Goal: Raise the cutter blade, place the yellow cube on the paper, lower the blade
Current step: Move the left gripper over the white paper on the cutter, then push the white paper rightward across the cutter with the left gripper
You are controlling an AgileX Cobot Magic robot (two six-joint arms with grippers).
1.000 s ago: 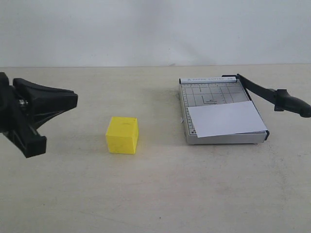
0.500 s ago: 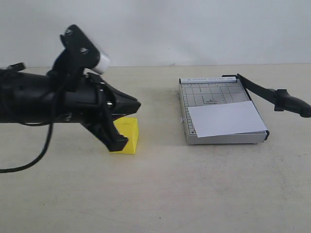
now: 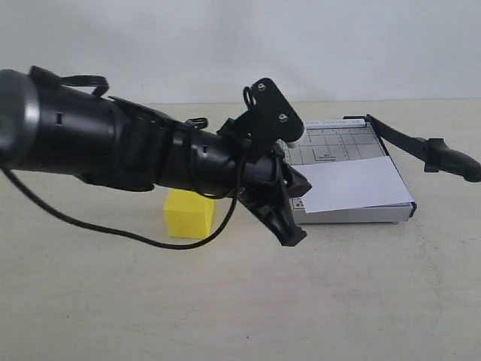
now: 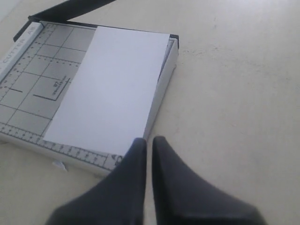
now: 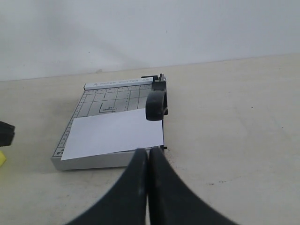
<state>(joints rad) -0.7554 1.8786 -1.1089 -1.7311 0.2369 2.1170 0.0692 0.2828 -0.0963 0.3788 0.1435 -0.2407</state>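
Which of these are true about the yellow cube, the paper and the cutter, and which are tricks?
1. The yellow cube sits on the table, not on the paper. True.
2. The cutter blade lies flat along the edge of the base. False: it is lifted, with its handle up in the air.
3. The left arm has its jaws shut and empty. True.
4. The paper covers the whole grey base. False: part of the gridded base shows beyond the paper.

Body of left arm (image 3: 113,147): fat black tube, grey band (image 3: 22,113) far back from jaws. Black cable (image 3: 113,232) loops under it. Two-screw black bracket (image 3: 269,105) just behind jaws. On left gripper (image 4: 149,139) and right gripper (image 5: 148,150): matte black wedge fingers.
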